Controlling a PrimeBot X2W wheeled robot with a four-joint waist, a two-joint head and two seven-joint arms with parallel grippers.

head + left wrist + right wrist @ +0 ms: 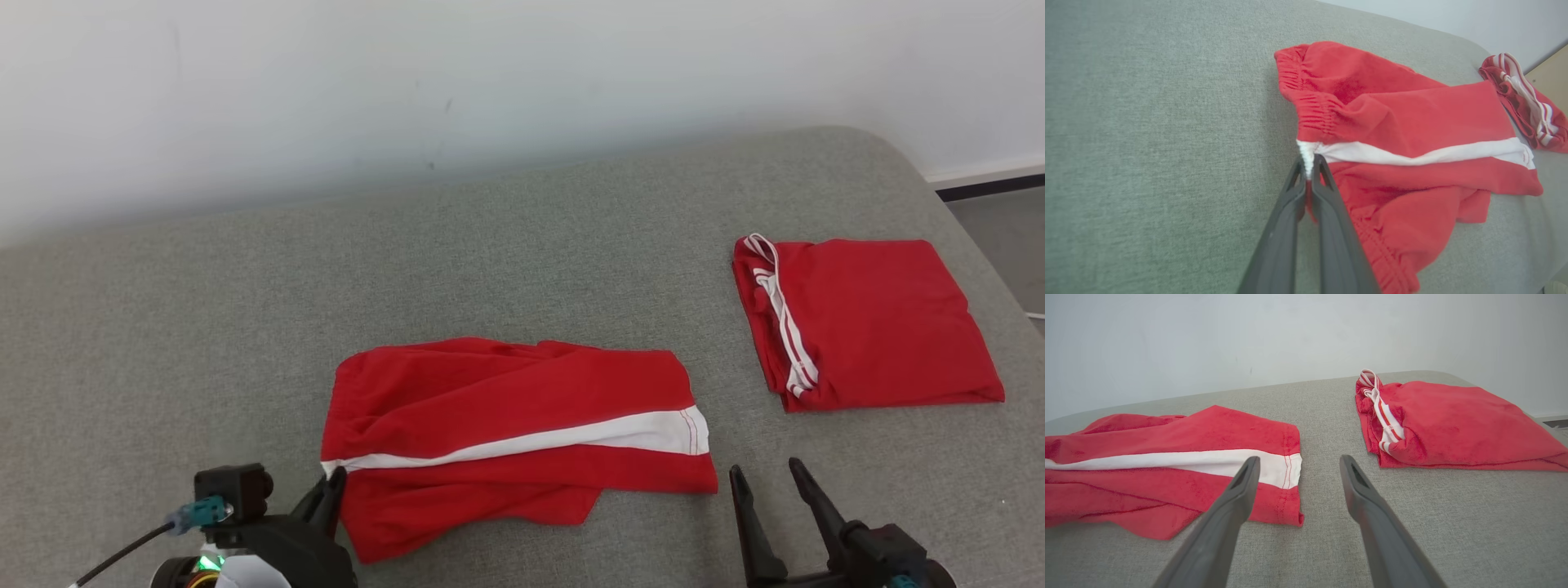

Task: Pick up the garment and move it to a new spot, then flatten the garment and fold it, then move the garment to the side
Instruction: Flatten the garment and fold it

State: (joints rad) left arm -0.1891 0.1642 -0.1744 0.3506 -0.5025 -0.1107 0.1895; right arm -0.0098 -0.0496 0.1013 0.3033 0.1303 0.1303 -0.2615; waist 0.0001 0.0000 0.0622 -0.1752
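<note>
The garment (514,433) lies lengthwise left to right near the front edge of the cushion (163,327), the left gripper (331,488) clamped on its waistband end, the right gripper (764,467) spread wide just beside its hem end

Left tool (332,483) at waistband edge of red shorts (514,429)

right wrist view, shorts (1147,435) cut off at nine o'clock, left wrist view, folded garment (1541,122) clipped at three o'clock
</note>
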